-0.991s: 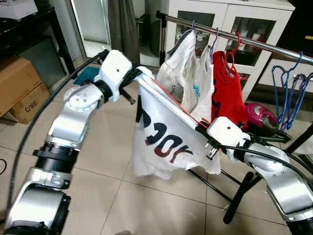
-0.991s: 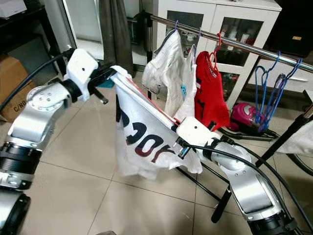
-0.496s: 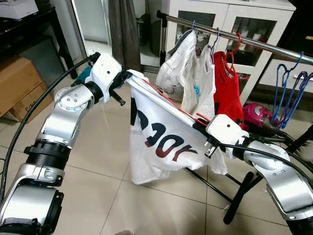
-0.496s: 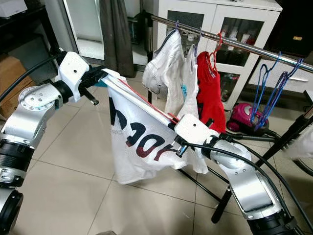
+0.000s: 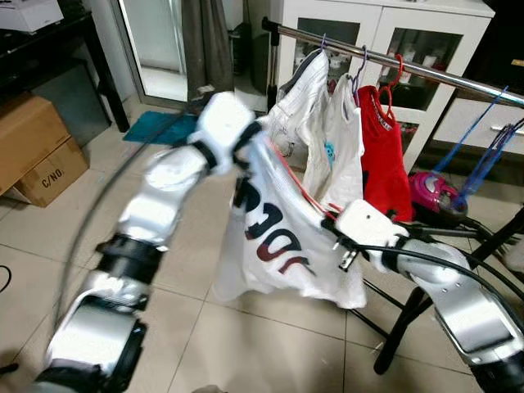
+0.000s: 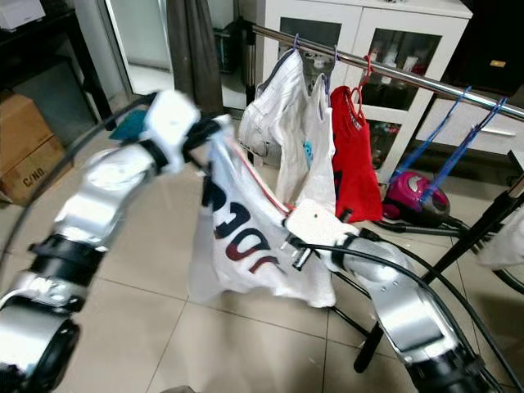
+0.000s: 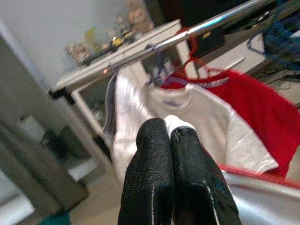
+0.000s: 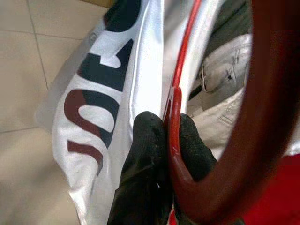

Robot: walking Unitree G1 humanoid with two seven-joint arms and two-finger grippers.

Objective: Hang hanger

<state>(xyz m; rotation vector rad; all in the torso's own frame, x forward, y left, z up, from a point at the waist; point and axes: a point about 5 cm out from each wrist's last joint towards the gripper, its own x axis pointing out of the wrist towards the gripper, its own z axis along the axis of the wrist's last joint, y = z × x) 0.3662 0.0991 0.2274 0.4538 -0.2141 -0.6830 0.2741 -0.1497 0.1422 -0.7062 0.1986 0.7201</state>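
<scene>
Hanging is not yet done: right gripper (image 8: 161, 140) pinches the red hanger (image 8: 180, 84), left gripper (image 7: 171, 140) clamps the white T-shirt (image 5: 278, 237), below the rail (image 5: 426, 70).

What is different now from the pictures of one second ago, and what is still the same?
The left gripper has swung to the right, toward the rail, bringing its end of the white shirt closer to the right gripper, so the shirt hangs steeper and more bunched. Unchanged: both grippers stay shut, the right on the red hanger; the hung clothes have not moved.
</scene>
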